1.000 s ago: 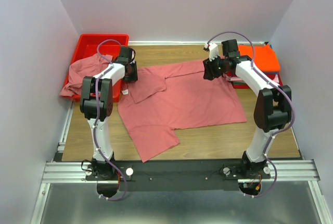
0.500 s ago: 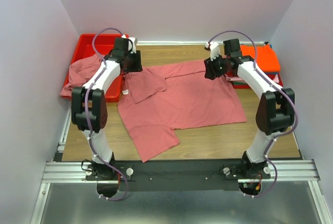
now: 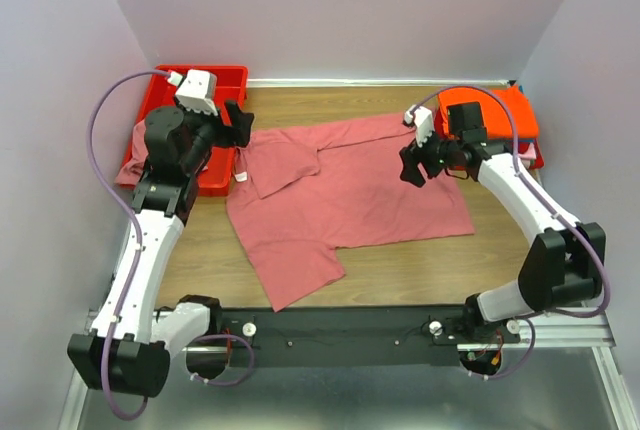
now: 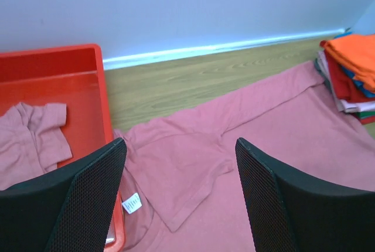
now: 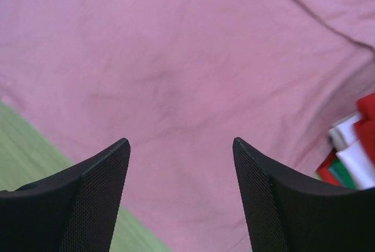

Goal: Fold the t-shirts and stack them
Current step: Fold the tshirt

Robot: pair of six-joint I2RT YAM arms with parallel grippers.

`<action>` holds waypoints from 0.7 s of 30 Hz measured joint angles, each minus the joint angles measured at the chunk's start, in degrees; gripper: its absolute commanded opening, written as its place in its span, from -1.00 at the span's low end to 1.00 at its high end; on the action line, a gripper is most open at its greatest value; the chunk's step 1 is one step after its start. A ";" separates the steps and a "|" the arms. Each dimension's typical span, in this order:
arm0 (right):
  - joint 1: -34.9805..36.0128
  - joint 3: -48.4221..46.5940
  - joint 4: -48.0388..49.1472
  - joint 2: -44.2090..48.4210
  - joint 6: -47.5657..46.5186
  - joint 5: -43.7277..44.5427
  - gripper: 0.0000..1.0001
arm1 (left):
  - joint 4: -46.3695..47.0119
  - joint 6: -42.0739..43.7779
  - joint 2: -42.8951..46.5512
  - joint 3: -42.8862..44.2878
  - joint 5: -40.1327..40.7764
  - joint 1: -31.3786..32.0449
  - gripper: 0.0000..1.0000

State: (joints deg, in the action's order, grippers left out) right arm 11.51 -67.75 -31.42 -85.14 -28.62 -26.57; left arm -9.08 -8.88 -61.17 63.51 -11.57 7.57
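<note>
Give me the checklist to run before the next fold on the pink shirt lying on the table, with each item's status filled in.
1. Left gripper open and empty: ok.
2. Right gripper open and empty, over the cloth: ok.
3. Large rose-pink cotton t-shirt spread flat on the wooden table: not ok; a flap beside the white neck tag lies folded over.
4. Near sleeve folded in: not ok; it sticks out toward the arm bases.
5. Stack of folded shirts with the orange one on top apart from the spread shirt: cannot tell.
6. Other pink shirt out of the way at the red plastic bin: ok.
</note>
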 measured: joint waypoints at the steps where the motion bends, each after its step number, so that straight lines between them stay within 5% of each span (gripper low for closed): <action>1: 0.00 1.22 -0.20 1.14 -0.37 -0.44 0.64 | 0.52 -0.09 2.05 -1.29 -0.74 -0.13 0.66; 15: 0.00 13.46 -5.81 13.94 -12.02 -9.01 0.99 | -0.09 -1.09 11.39 -9.07 -8.83 -0.35 0.66; 21: 0.00 15.04 -9.53 14.95 -16.37 -13.70 0.99 | -0.55 -2.10 14.62 -10.36 -10.34 -0.35 0.70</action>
State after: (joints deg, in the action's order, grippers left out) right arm 11.51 -52.71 -40.95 -70.19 -44.99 -40.27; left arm -9.63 -10.98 -46.54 53.15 -21.91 7.22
